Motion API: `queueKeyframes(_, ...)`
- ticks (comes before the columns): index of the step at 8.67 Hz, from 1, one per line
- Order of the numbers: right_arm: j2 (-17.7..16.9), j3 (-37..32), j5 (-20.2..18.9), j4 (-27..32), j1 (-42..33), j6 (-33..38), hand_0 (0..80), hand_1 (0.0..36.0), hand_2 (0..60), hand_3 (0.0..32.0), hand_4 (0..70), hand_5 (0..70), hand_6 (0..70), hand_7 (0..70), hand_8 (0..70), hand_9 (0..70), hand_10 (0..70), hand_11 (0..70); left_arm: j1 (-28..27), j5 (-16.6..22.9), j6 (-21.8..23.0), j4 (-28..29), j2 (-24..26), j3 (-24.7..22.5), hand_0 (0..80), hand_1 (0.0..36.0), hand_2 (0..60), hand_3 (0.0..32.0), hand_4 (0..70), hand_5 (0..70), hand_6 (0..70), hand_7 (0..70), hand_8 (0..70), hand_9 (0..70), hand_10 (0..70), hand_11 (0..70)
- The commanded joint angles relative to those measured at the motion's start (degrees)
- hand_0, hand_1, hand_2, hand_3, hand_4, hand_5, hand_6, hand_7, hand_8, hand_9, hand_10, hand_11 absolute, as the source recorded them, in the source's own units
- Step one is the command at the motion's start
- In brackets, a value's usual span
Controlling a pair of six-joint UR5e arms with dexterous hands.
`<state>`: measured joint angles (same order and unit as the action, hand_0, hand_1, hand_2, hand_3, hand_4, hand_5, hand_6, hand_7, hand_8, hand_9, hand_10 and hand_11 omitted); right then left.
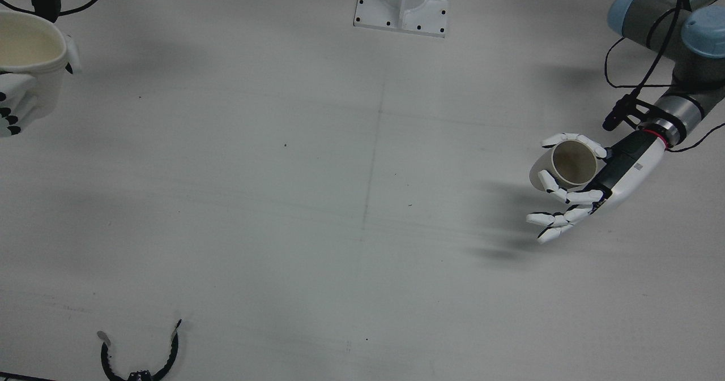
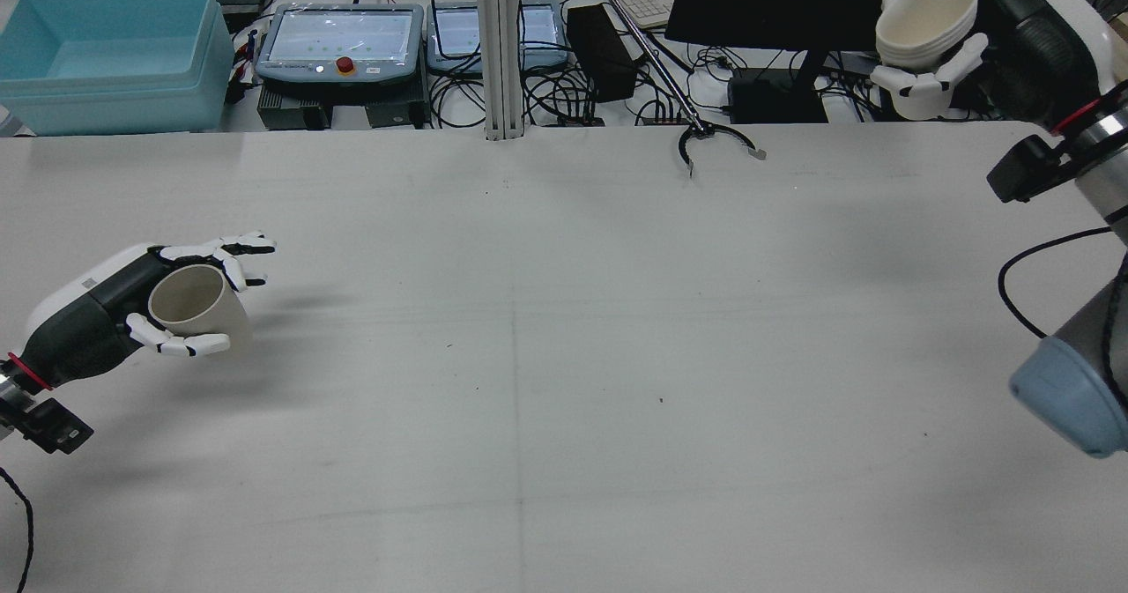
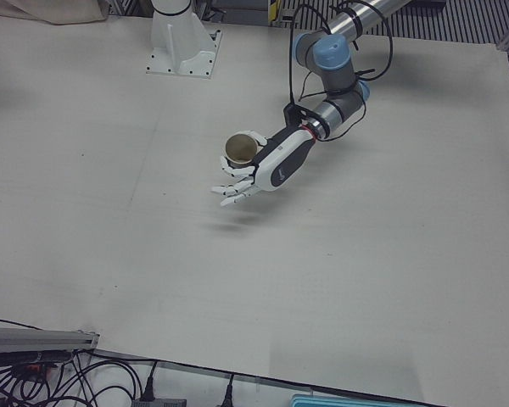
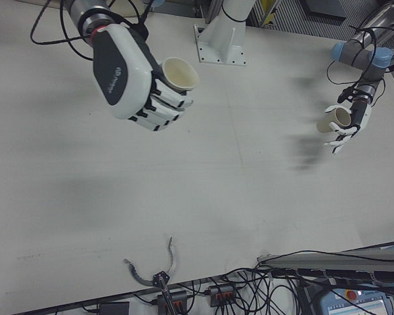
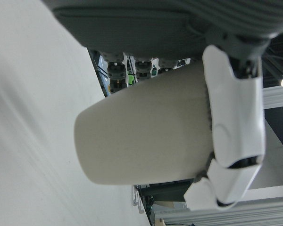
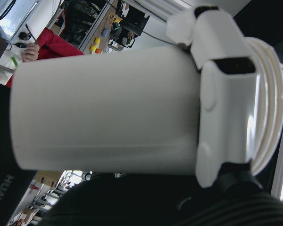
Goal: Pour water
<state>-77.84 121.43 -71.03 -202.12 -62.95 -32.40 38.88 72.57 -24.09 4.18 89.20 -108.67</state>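
The beige cup [image 2: 198,304] sits in the left hand [image 2: 132,298], fingers [image 2: 189,344] wrapped round its wall, mouth up and tilted slightly, held above the worktop [image 2: 564,355] with its shadow below. Its inside looks empty in the front view. The ribbed white cup [image 2: 930,13] is clasped in the right hand [image 2: 934,64], raised high and leaning, fingers curled round its upper wall; whether it holds water cannot be told. The two hands are well apart, at opposite sides of the worktop. Beyond the right hand, at the worktop's far edge, lies a black grabber claw [image 2: 716,145].
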Motion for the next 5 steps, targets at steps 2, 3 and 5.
queueKeyframes(2, -14.3, -23.8, -2.5, 31.1, -9.6, 16.1, 80.0, 36.0, 60.0, 0.0, 51.7, 70.0, 70.0, 70.0, 68.4, 70.0, 65.8, 70.0, 8.1, 0.3, 1.7, 10.9, -9.1, 6.3, 59.0, 36.0, 60.0, 0.0, 70.0, 70.0, 16.5, 23.1, 7.3, 11.5, 16.0, 24.5)
queueKeyframes(3, -14.4, -30.7, -2.4, 36.3, -9.7, 18.4, 80.0, 36.0, 60.0, 0.0, 51.7, 70.0, 70.0, 70.0, 68.4, 70.0, 65.8, 70.0, 8.3, 0.0, 0.9, 12.8, -9.8, 8.3, 59.0, 36.0, 60.0, 0.0, 70.0, 70.0, 16.5, 23.1, 7.3, 11.5, 16.0, 24.5)
queueKeyframes(5, -14.2, -41.1, -2.2, 40.7, -9.6, 18.7, 80.0, 36.0, 60.0, 0.0, 51.7, 70.0, 70.0, 70.0, 68.4, 70.0, 65.8, 70.0, 8.4, 0.0, -4.2, 17.2, -10.4, 11.8, 59.0, 36.0, 60.0, 0.0, 70.0, 70.0, 16.5, 23.1, 7.3, 11.5, 16.0, 24.5)
